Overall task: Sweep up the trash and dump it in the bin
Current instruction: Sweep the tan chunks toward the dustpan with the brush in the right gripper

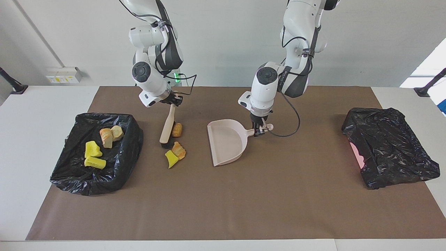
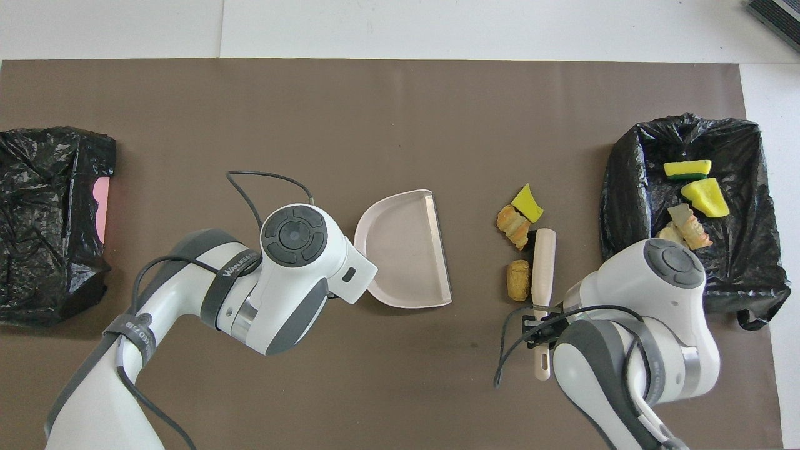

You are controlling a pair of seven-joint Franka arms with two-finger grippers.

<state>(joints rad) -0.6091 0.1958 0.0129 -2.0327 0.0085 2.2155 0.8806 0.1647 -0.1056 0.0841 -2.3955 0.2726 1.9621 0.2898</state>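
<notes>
Bin liner [image 1: 125, 146] – glossy crinkled black plastic; dustpan [image 1: 226, 143] – smooth matt plastic; mat [image 1: 244, 202] matt brown.

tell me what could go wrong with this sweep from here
1. A bare strip of brown mat separates the three loose lumps from the pale pink plastic dustpan; the small beige hand brush, held by the right tool, may scatter them short of the pan's open edge.
2. The brush touches only the orange-brown bread-like lump and the golden-brown oblong one; the yellow foam chunk could be missed.
3. The left tool grips only the dustpan's handle, so a push might swivel it.
</notes>
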